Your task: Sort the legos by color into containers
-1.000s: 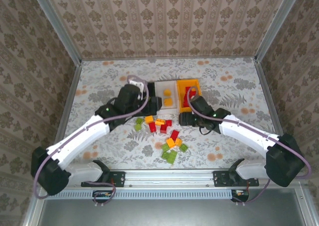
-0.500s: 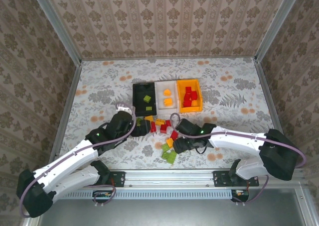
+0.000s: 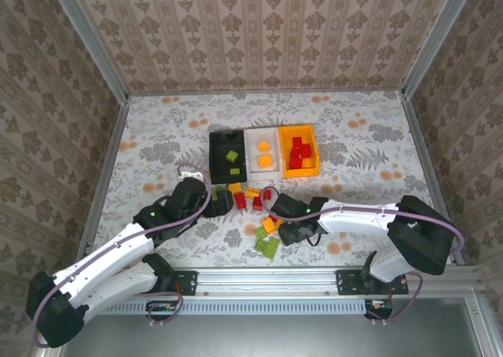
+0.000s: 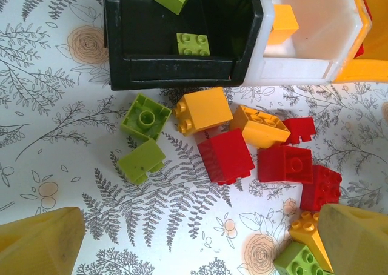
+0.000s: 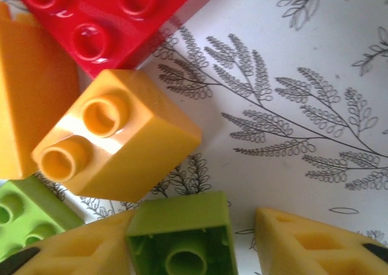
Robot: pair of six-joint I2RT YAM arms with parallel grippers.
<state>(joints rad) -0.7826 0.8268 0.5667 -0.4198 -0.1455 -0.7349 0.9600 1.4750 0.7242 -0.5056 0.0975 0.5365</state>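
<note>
Leaf-printed surface (image 3: 157, 129), patterned walls on three sides. We noted three joined bins at mid-surface: the black bin (image 3: 213, 154) held two lime bricks, the white bin (image 3: 274, 141) orange-yellow ones, the orange bin (image 3: 314, 149) red ones. Loose legos (image 3: 253, 200) lay mixed just in front of the bins. The left end effector (image 4: 200, 241) hovered released over that pile near the black bin, its fingers wide apart. The right end effector (image 5: 194, 248) sat low at the pile, fingers parted around a lime brick (image 5: 180, 223) lying underside up — one finger touched it, with a gap at the other. An orange-yellow brick (image 5: 118, 135) lay just beside it.
</note>
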